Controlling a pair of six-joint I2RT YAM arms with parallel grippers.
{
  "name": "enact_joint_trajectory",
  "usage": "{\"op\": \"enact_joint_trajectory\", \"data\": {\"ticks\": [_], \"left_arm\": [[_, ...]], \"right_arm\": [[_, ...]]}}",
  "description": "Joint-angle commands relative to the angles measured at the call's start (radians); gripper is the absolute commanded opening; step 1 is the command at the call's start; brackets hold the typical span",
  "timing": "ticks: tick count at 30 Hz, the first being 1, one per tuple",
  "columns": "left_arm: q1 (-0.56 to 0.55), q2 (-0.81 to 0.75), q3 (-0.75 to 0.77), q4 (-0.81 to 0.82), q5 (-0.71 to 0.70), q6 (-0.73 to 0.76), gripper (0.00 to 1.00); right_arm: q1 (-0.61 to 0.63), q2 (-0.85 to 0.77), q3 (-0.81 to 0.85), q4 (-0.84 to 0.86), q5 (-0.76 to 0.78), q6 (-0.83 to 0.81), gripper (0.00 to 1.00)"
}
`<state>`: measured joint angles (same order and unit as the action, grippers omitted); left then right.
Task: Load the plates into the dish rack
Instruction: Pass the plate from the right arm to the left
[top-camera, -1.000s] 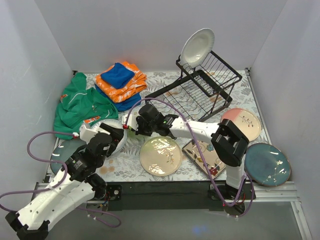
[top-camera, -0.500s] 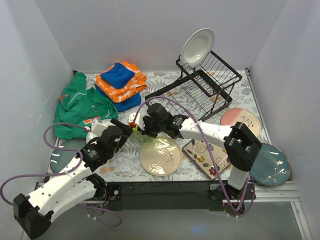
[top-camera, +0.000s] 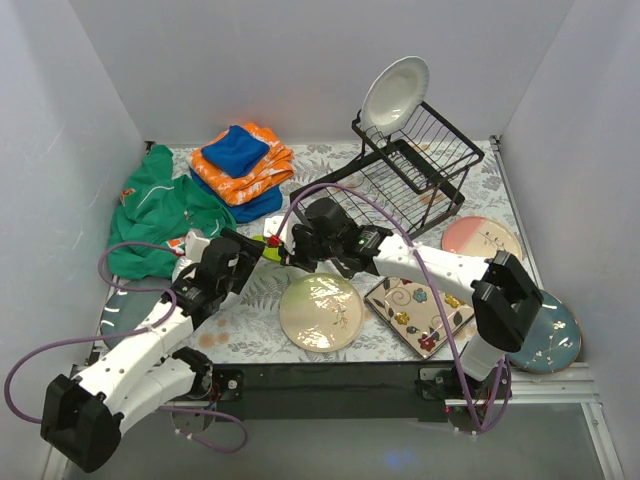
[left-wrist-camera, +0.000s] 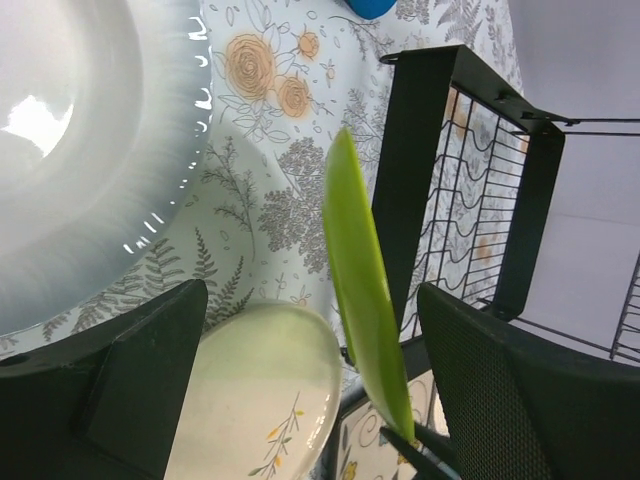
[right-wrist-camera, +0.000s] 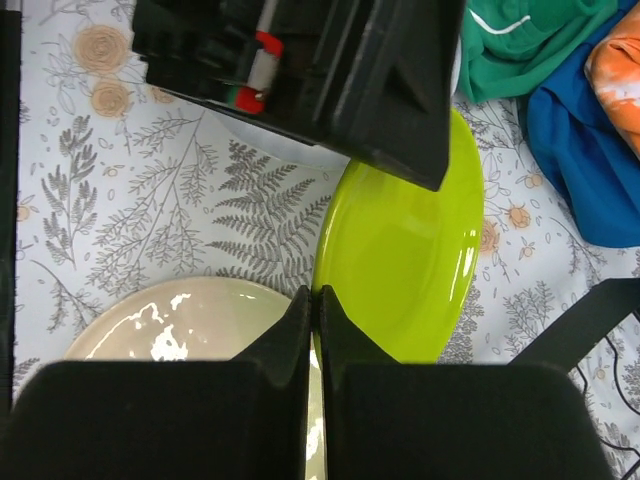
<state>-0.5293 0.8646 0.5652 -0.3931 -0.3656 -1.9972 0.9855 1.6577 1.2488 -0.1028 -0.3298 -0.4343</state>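
Lime plate (top-camera: 271, 254) hung on edge mid-table, rack (top-camera: 410, 165) at its 1 o'clock. Left wrist: it stood between the fingers of the released left claw (left-wrist-camera: 310, 300), likely for a handover. Right wrist: the right claw (right-wrist-camera: 315, 305) was clenched on its rim at 6 o'clock.

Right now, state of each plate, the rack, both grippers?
lime green plate: rim pinched by right gripper, between left gripper's open fingers
right gripper: shut on lime green plate
left gripper: open
white plate: standing in dish rack
dish rack: one plate loaded
cream floral plate: flat on table
square plate: flat on table
pink-and-cream plate: flat on table
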Motion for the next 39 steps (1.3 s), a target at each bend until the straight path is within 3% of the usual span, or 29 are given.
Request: {"op": "enact_joint_trajectory", "data": {"ticks": [1, 7, 10, 12, 15, 20, 21, 22, 24, 25, 28, 31, 33, 34, 39], "left_arm": [[0.032, 0.022, -0.004, 0.077, 0.060, -0.403, 0.83], [0.041, 0.033, -0.002, 0.089, 0.086, -0.402, 0.62], [0.043, 0.022, -0.001, 0.102, 0.096, -0.378, 0.43], [0.045, 0.011, 0.001, 0.105, 0.097, -0.364, 0.22], [0.049, -0.004, 0.004, 0.114, 0.109, -0.330, 0.00], [0.054, -0.032, 0.006, 0.132, 0.123, -0.252, 0.00], [0.054, -0.041, 0.007, 0.134, 0.120, -0.235, 0.00], [0.055, -0.061, 0.007, 0.134, 0.120, -0.217, 0.00], [0.055, -0.082, 0.019, 0.132, 0.108, -0.142, 0.00], [0.055, -0.105, 0.027, 0.120, 0.100, -0.118, 0.00], [0.055, -0.127, 0.057, 0.112, 0.088, 0.021, 0.00], [0.055, -0.134, 0.097, 0.123, 0.097, 0.211, 0.00], [0.055, -0.127, 0.116, 0.155, 0.123, 0.317, 0.00], [0.055, -0.124, 0.131, 0.201, 0.173, 0.448, 0.00], [0.055, -0.067, 0.200, 0.341, 0.338, 0.710, 0.00]], "right_arm": [[-0.002, -0.061, -0.002, 0.034, -0.061, 0.022, 0.01], [-0.002, -0.075, -0.006, 0.035, -0.040, 0.019, 0.01], [-0.002, -0.081, -0.017, 0.035, -0.043, 0.009, 0.01], [-0.001, -0.087, -0.029, 0.035, -0.052, -0.003, 0.01], [-0.001, -0.102, -0.045, 0.034, -0.086, -0.018, 0.01], [-0.001, -0.125, -0.043, -0.003, -0.169, -0.049, 0.01], [-0.001, -0.127, -0.038, -0.015, -0.182, -0.056, 0.06], [-0.001, -0.136, -0.035, -0.034, -0.199, -0.058, 0.24], [-0.001, -0.148, -0.022, -0.064, -0.215, -0.078, 0.42], [-0.002, -0.162, -0.011, -0.111, -0.221, -0.090, 0.58], [-0.013, -0.197, 0.056, -0.262, -0.227, -0.162, 0.73], [-0.062, -0.269, 0.100, -0.380, -0.209, -0.213, 0.76], [-0.154, -0.315, 0.109, -0.434, -0.228, -0.224, 0.77], [-0.194, -0.361, 0.110, -0.446, -0.250, -0.222, 0.78], [-0.476, -0.510, 0.104, -0.492, -0.278, -0.198, 0.81]]}}
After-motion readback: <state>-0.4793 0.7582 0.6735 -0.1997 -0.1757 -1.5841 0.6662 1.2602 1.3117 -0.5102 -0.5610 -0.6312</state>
